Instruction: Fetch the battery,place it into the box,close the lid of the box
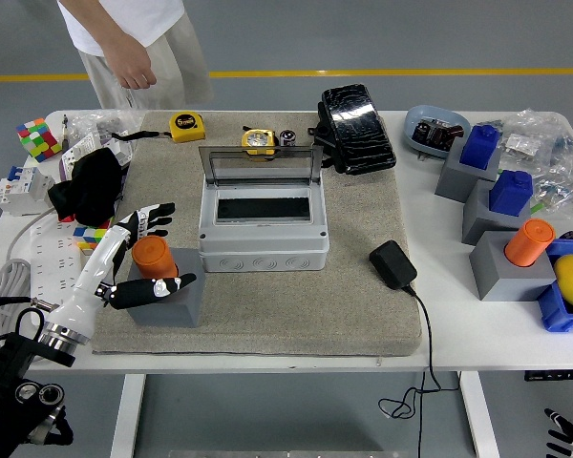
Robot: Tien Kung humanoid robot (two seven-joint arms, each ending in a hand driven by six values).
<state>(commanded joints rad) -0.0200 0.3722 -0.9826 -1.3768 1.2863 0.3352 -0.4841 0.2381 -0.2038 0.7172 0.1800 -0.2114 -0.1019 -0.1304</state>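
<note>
Left hand (138,256), fingers spread around orange battery (154,257) in grey holder (168,301), at 9 o'clock of open-lidded box (263,221); right hand's state indiscernible.

Raised lid (259,163) leaves box (263,221) open above.
</note>
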